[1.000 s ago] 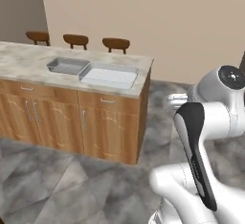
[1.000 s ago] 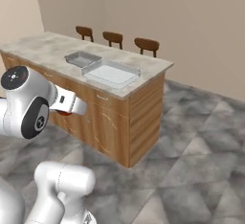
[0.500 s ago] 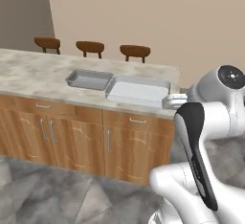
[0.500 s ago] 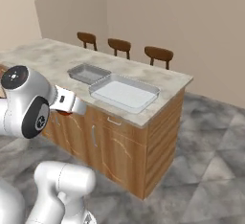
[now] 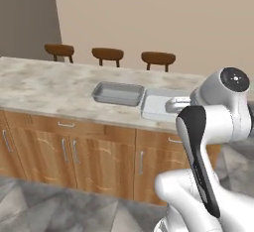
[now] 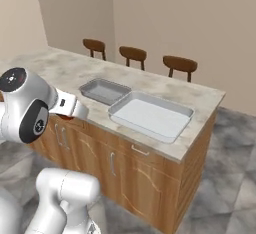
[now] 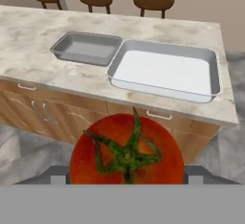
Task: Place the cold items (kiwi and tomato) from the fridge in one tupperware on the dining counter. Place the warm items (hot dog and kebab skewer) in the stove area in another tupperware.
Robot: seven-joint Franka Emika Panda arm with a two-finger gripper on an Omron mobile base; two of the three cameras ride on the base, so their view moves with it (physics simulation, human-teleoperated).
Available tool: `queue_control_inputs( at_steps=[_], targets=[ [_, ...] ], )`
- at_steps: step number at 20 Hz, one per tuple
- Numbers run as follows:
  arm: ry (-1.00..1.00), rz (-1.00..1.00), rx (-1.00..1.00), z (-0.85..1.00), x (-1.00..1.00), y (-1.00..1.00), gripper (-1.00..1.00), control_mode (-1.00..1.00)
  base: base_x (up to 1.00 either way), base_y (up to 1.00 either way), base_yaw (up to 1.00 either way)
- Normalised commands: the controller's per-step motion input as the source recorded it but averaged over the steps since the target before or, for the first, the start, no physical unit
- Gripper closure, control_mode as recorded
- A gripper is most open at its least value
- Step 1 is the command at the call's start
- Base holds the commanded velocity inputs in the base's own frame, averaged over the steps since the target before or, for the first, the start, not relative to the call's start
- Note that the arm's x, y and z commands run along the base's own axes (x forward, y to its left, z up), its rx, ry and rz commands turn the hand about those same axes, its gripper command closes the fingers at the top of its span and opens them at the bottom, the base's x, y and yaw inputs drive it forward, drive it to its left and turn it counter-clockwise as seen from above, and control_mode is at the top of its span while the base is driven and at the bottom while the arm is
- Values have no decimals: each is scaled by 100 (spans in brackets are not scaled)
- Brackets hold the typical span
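Since the earlier frames the whole scene has slid and grown in both base views: the base has driven closer to the dining counter [image 5: 49, 85], so the camera has moved, not the things on the counter.

From the left base view, the marble-topped counter runs across the middle, with wooden cabinet doors below. Two tupperware containers sit side by side on it: the smaller grey tupperware [image 5: 118, 93] to the left and the larger white tupperware [image 5: 158, 104] just beside it on the right, partly hidden behind the arm. Three brown stools [image 5: 108, 54] stand at the far edge of the counter.

From the right base view, the same pair lies near the counter's near edge, the grey one [image 6: 104, 90] farther left and the white one [image 6: 151, 115] closer to the counter's end. Both look bare inside. The stools [image 6: 132, 54] line the far side.

From the hand view, the tomato [image 7: 127, 155] sits right at the bottom centre, stem and green leaves facing the camera, between the gripper [image 7: 125, 174] tips, whose jaws stand wide around it, holding it. Beyond it lie the white tupperware [image 7: 165, 70] straight ahead and the grey one [image 7: 86, 47] to its left, both still well apart from the tomato.
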Motion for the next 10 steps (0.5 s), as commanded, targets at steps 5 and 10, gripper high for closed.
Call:
queue_control_inputs(
  at_steps=[5,10],
  targets=[
    [0,0,0,0,0,0,100,100,100,69,-24],
    [0,0,0,0,0,0,100,100,100,21,-9]
  ],
)
